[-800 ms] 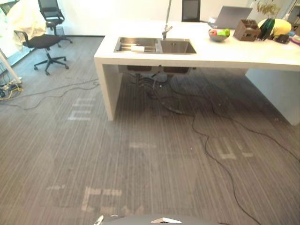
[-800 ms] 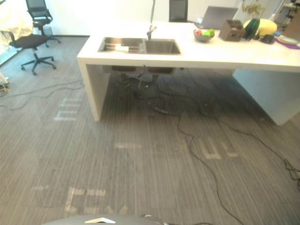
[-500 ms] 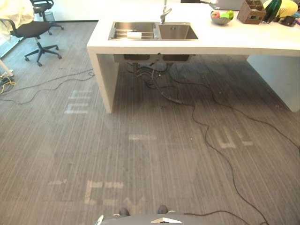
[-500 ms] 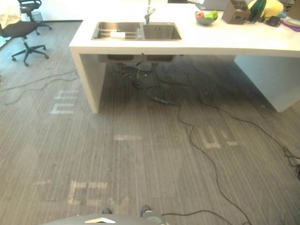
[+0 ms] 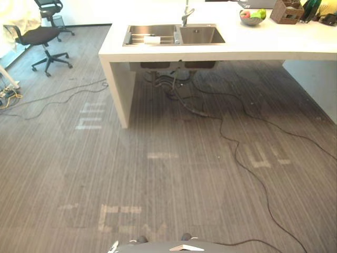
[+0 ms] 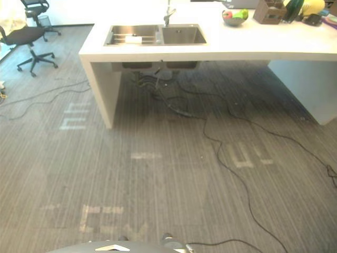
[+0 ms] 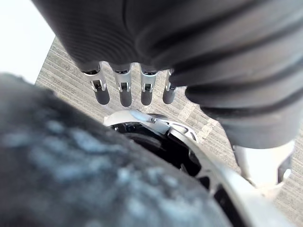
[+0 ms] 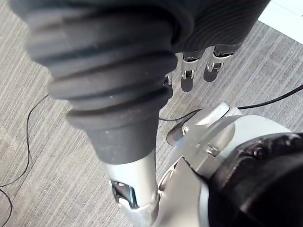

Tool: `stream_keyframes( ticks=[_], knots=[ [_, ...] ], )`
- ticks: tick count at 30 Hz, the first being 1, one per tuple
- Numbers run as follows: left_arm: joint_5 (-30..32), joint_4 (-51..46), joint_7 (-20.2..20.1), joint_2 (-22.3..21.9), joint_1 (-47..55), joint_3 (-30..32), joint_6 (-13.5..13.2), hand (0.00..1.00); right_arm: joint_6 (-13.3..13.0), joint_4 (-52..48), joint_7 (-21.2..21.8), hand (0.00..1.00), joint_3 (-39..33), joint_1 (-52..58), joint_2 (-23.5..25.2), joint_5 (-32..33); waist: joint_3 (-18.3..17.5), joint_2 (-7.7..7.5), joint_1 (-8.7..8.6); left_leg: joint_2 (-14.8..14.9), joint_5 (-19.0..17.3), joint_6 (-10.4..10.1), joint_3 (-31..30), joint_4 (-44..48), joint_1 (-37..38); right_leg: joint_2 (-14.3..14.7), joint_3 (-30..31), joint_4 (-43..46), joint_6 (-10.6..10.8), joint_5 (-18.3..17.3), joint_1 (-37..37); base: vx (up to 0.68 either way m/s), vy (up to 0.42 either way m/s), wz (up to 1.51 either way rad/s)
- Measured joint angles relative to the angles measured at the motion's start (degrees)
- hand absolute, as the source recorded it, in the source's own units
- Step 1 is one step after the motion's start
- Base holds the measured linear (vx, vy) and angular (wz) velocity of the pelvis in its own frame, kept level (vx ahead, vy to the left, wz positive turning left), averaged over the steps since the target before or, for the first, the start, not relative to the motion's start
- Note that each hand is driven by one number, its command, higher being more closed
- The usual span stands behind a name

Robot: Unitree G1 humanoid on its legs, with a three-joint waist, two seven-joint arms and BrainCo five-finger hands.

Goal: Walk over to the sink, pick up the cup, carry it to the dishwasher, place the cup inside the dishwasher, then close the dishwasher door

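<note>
Where we stand: on grey striped carpet (image 5: 174, 179), well apart from the white counter (image 5: 263, 47) that spans 11 to 2 o'clock ahead of us.
Sink: a steel double sink (image 5: 175, 35) is set in the counter top at 12 o'clock, and a tap (image 5: 185, 11) rises behind the divider between its basins.
Cup: we see the cup (image 5: 151, 39) as a small white shape in the sink's left basin, lying by some bars; it is too small to tell more.
Left hand: our left hand (image 7: 125, 92) hangs with its fingers straight and slightly spread, holding nothing, with carpet beyond it.
Right hand: our right hand (image 8: 188, 78) hangs with loose, straight fingers, empty, above the carpet.
Counter at 1 o'clock: a fruit bowl (image 5: 251, 17) stands there, with a brown box (image 5: 287, 10) near it toward 2 o'clock.
Under the sink: a tangle of black cables (image 5: 176, 92) lies on the carpet.
Floor at 10 o'clock: pale markings (image 5: 90, 116) show on the carpet.
Far 10 o'clock: a black office chair (image 5: 41, 38) stands well apart from the counter.
</note>
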Motion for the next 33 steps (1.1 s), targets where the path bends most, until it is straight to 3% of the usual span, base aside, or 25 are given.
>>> stream_keyframes(
  ticks=[11,13,15,17,18,20,21,23,25,27,28,29,31,32,33],
  knots=[
    [6.3,0.0,0.1,0.2,-1.9,-0.9,-0.2,0.0,-0.8,1.6,0.6,0.0,-1.0,0.6,0.5,3.3,-0.3,-0.23,-0.25,-1.4,-1.0,1.5,-1.4,0.0,-0.4,-2.3,-4.2,0.9,1.2,-0.8,0.6,-0.02,0.049,0.07],
    [6.6,0.0,0.1,0.7,-2.3,-3.1,-1.0,0.0,-0.8,1.6,0.6,0.0,-1.2,0.6,0.5,3.2,-0.3,-0.3,-0.35,-2.0,-1.6,2.3,-1.4,0.0,-0.4,-4.0,-4.9,6.0,1.8,-3.3,-1.6,0.08,0.095,0.03],
    [10.1,-0.1,0.0,1.6,-2.8,-5.2,-2.5,0.0,-0.9,1.6,0.6,0.0,-2.3,-0.2,0.9,3.2,-1.0,-1.37,-0.8,-3.9,-2.5,3.2,-1.9,0.0,-0.3,-8.5,-6.9,16.7,2.1,-6.7,-5.3,0.13,0.088,0.11],
    [13.0,-0.1,0.6,2.0,-3.8,-7.5,-3.6,0.0,-1.1,1.5,0.4,0.0,-2.4,-1.5,0.6,3.2,-0.7,-1.75,-1.15,-5.4,-2.5,3.5,-2.3,0.1,0.7,-11.7,-7.2,26.1,0.3,-8.9,-8.4,0.16,0.048,0.12],
    [12.6,-0.1,1.9,2.4,-4.3,-9.0,-3.4,0.0,-1.1,1.5,-0.2,0.0,-2.4,-2.4,0.1,3.3,-0.3,-1.57,-1.27,-6.1,-2.5,4.1,-2.4,0.4,2.4,-13.8,-7.2,33.4,-1.4,-9.0,-10.7,0.18,0.054,0.07],
    [10.1,-1.0,4.1,2.7,-4.5,-10.4,-3.5,0.0,-1.1,1.3,-0.8,0.0,-2.8,-3.8,-0.4,3.8,0.9,-1.33,-2.22,-5.9,-3.4,5.3,-3.7,0.4,5.6,-15.6,-6.7,42.1,-2.7,-9.3,-12.9,0.22,0.041,0.25],
    [6.8,-2.2,4.6,3.1,-5.1,-10.5,-3.8,0.0,-1.1,1.4,-0.9,0.0,-2.8,-3.9,-0.1,4.7,1.2,-0.83,-2.66,-5.3,-4.0,5.3,-4.6,0.4,6.5,-15.0,-6.9,43.2,-1.5,-12.0,-13.7,0.17,0.015,0.4],
    [3.4,-6.2,4.5,2.9,-6.6,-10.6,-5.5,0.0,-1.4,1.3,-0.8,0.0,-2.6,-4.0,0.7,5.4,1.3,-1.39,-2.66,-4.9,-5.1,5.1,-6.0,0.2,7.1,-13.1,-7.0,40.6,-1.5,-13.3,-15.9,0.15,-0.036,0.42],
    [1.5,-10.5,4.3,1.1,-8.7,-11.4,-7.7,0.0,-2.4,1.4,-0.7,0.0,-2.4,-4.3,1.4,5.5,2.2,-1.8,-2.64,-4.5,-5.7,4.6,-6.5,0.1,7.9,-10.3,-6.9,33.0,-1.8,-11.7,-18.0,0.2,-0.049,0.25],
    [-0.8,-14.3,4.2,-1.1,-10.0,-11.5,-10.1,0.0,-2.5,1.4,-0.8,0.0,-2.2,-4.3,1.9,5.5,2.5,-1.86,-3.06,-3.6,-6.6,3.4,-6.5,0.4,8.4,-6.8,-7.1,20.3,-1.7,-5.6,-19.0,0.19,-0.035,0.06],
    [-1.7,-17.5,4.2,-2.0,-10.3,-11.4,-11.3,0.0,-2.6,1.5,-1.1,0.0,-2.4,-3.8,2.7,5.5,2.7,-2.29,-3.56,-3.5,-7.4,2.3,-6.5,0.7,9.2,-5.5,-7.1,11.2,-1.0,-0.6,-18.9,0.25,-0.081,0.09],
    [-1.9,-21.1,4.3,-2.0,-10.6,-11.4,-12.4,0.0,-2.6,1.4,-1.7,0.0,-2.6,-3.7,3.5,5.5,3.8,-4.16,-3.88,-3.5,-9.6,1.1,-6.5,3.8,9.2,-5.8,-7.2,6.2,-0.7,1.4,-19.0,0.26,-0.101,0.06],
    [-2.8,-24.6,4.2,-2.0,-10.7,-11.4,-13.5,0.0,-2.4,1.5,-2.0,0.0,-3.9,-1.8,5.2,6.9,5.0,-6.1,-3.63,-3.0,-14.6,-0.7,-6.5,9.8,9.3,-6.7,-7.2,5.4,-0.8,1.4,-19.6,0.34,-0.16,-0.04],
    [-2.8,-26.3,4.1,-2.0,-10.5,-11.6,-14.2,0.0,-2.4,1.4,-2.1,0.0,-5.2,0.0,6.3,7.6,5.1,-6.52,-3.55,-2.3,-18.3,-2.1,-6.9,13.3,9.8,-7.3,-7.2,5.6,-0.2,0.7,-18.7,0.42,-0.188,-0.03],
    [-2.7,-27.0,4.1,-2.2,-10.5,-11.7,-14.8,0.0,-2.4,1.5,-2.1,0.0,-5.9,0.7,6.7,7.8,5.1,-6.16,-3.51,-1.8,-19.9,-2.9,-7.2,14.7,10.0,-7.3,-7.6,6.0,-1.5,3.4,-18.5,0.62,-0.238,0.06]
  ],
)
